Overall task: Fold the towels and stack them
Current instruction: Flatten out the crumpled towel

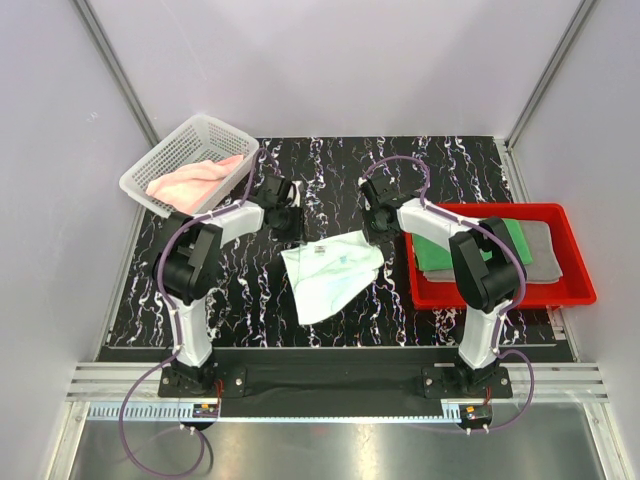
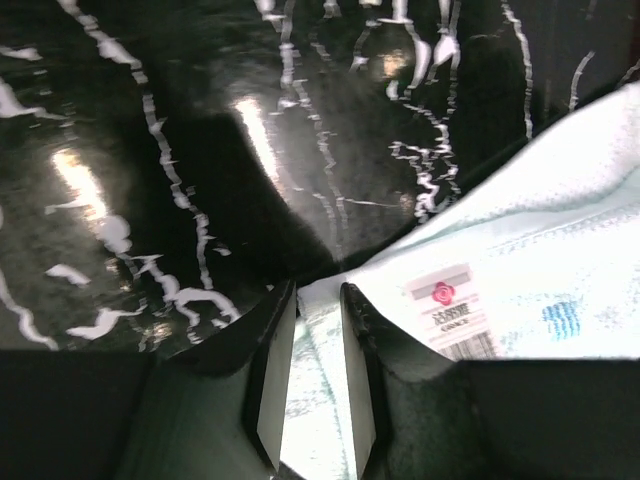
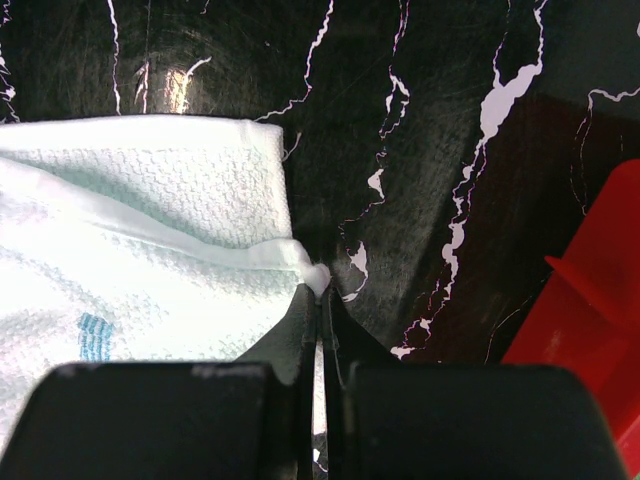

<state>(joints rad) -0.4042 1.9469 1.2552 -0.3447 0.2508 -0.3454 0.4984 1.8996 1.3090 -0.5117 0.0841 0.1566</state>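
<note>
While the overhead view has both arms reaching in, you can see the mint-white towel [image 1: 335, 275] lying rumpled mid-table [image 1: 260, 300]. The left gripper [image 1: 288, 222] is at its far left corner and the right gripper [image 1: 376, 228] at its far right corner, probably so the cloth can be pulled flat for folding. The white mesh basket [image 1: 160, 160] at the table's far left corner holds a pink towel [image 1: 195, 178]. The red tray [image 1: 575, 290] by the right edge holds a green towel [image 1: 515, 238] and a grey towel [image 1: 542, 248], laid flat and overlapping.

In your left wrist view, the left gripper [image 2: 318, 300] stands part open astride the towel's [image 2: 540, 270] corner, near the sewn label [image 2: 450, 310]. Cloth lies between the jaws with a gap showing, so I judge it not yet pinched.

In your right wrist view, the right gripper [image 3: 320, 300] is fully closed, nipping the very tip of the towel's [image 3: 150, 230] corner. The tray's [image 3: 590, 290] wall sits just beside it.
</note>
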